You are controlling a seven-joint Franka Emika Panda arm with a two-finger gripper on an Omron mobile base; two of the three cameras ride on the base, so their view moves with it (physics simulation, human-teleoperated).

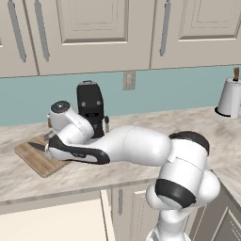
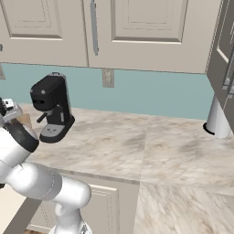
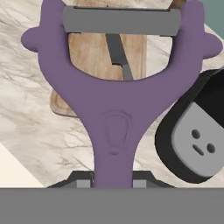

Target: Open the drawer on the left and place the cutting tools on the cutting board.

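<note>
The table (image 1: pixel 141 174) is a veined beige-grey marble slab backed by a teal wall strip, with framed cream cabinet doors (image 1: pixel 94 28) above carrying vertical grey bar handles. On it lies the cutting board (image 1: pixel 40 160), a flat rectangle of light-brown planked wood, at the table's 9 o'clock end in the left base view; the knife (image 3: pixel 119 54), slim and dark-bladed, rests on the board. A glossy black coffee machine (image 2: pixel 51 106) stands just beside the board, toward 2 o'clock of it. The pincer (image 3: pixel 113 183) is pressed onto the stem of the purple peeler (image 3: pixel 114 109), a smooth matte Y-shape with a grey crossbar blade, held above the board. A white cylinder (image 1: pixel 230 99) stands at the table's 3 o'clock end.
</note>
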